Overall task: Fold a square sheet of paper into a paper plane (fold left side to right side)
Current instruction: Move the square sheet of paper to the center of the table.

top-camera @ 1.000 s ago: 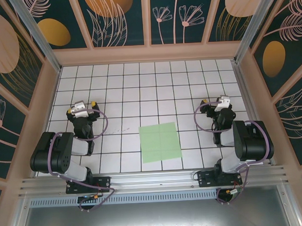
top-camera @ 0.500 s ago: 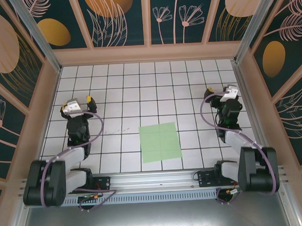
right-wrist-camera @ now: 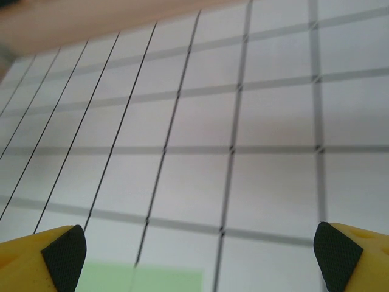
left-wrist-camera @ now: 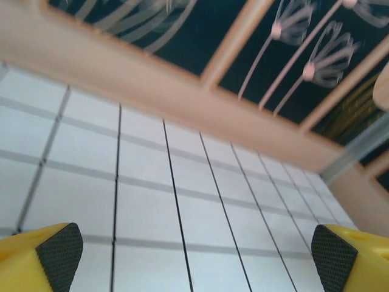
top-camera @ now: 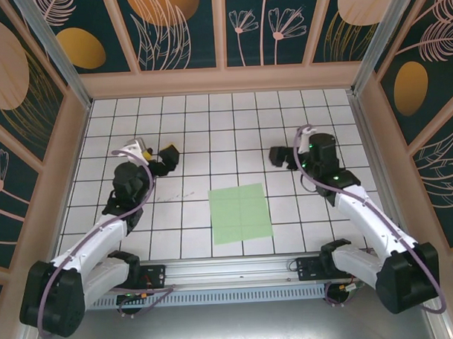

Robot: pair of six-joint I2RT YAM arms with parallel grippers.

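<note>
**Paper flat, both grippers empty**

Square sheet of paper [top-camera: 241, 213] lies flat on the tiled table [top-camera: 210, 125], near centre. Left gripper [top-camera: 160, 158] and right gripper [top-camera: 280, 159] hover just far of it, jaws wide, holding nothing. Sheet looks feather-light, floppy and probably slides on tile. I'd pin the right side and pinch the left edge.

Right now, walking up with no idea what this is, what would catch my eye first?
The pale green square sheet of paper lies flat near the front middle of the white tiled table and stands out first. On either side a robot arm reaches inward beyond it, the left gripper and right gripper both open and empty. Dark flower-painted walls surround everything.
</note>
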